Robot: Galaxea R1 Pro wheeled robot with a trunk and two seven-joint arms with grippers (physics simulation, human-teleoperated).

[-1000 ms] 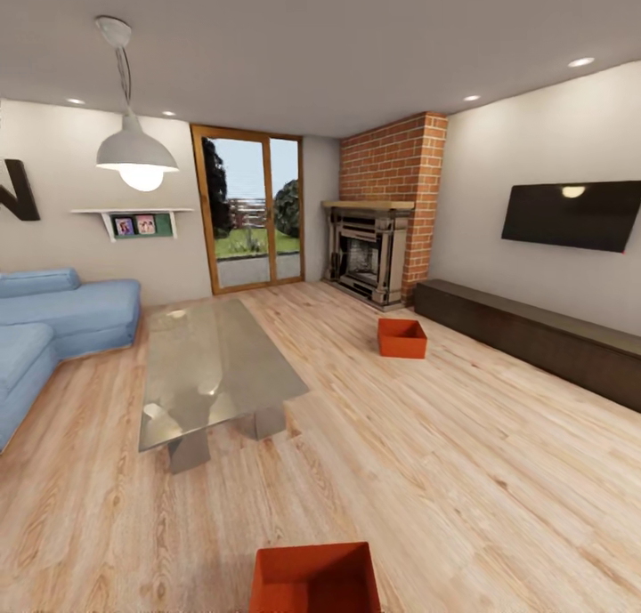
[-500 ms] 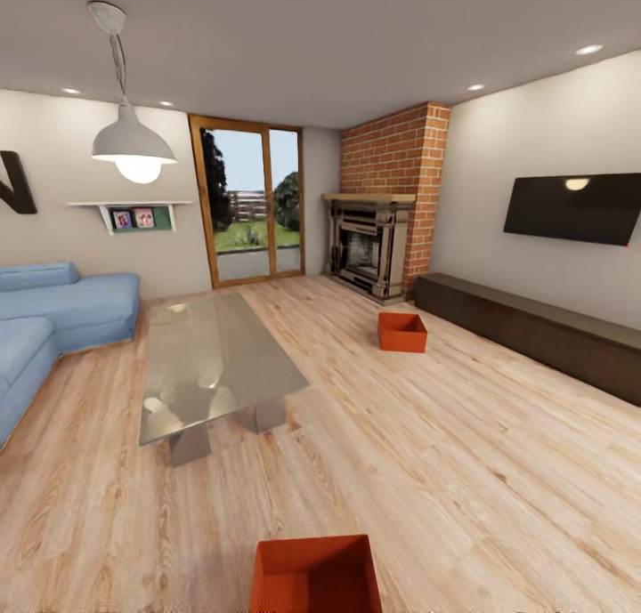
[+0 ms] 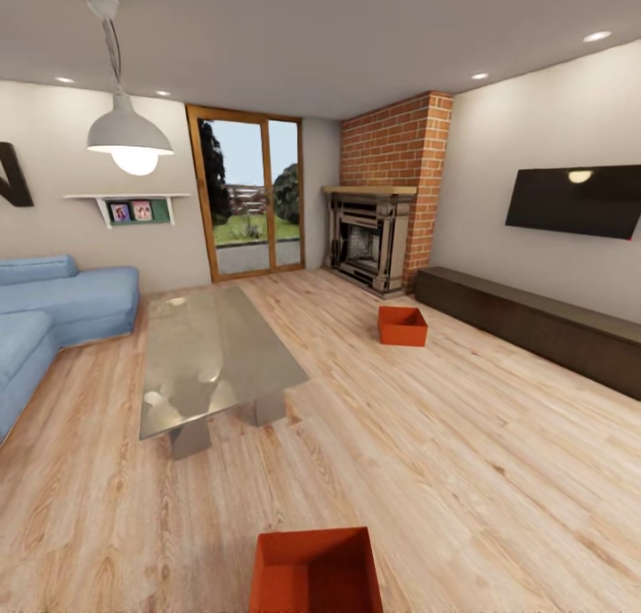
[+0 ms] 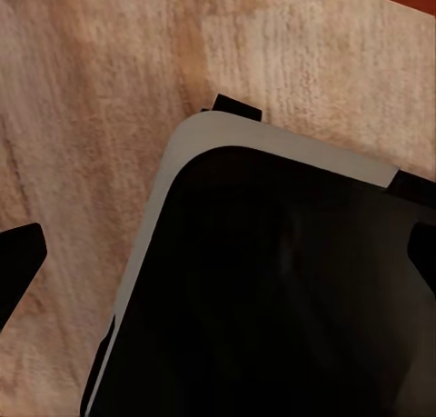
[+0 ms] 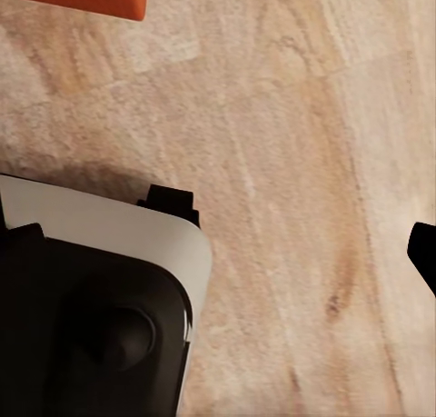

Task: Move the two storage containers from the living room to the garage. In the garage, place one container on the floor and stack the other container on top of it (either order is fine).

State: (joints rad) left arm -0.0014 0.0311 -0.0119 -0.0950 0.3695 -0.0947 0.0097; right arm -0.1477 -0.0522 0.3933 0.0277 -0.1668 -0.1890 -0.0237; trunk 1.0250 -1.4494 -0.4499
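We face the living room: one orange-red storage container point(image 3: 313, 570) sits on the light wood plank floor point(image 3: 463, 471) right at our feet, the second container point(image 3: 401, 326) well away across the room, near the brick fireplace point(image 3: 378, 239) and the dark low cabinet point(image 3: 534, 328). A glass coffee table point(image 3: 209, 355) and blue sofa point(image 3: 53, 315) lie to our left. Both wrist cameras look down at planks and our dark base point(image 4: 272, 290); dark finger tips show at the edges, but we cannot tell how far either end effector is open.
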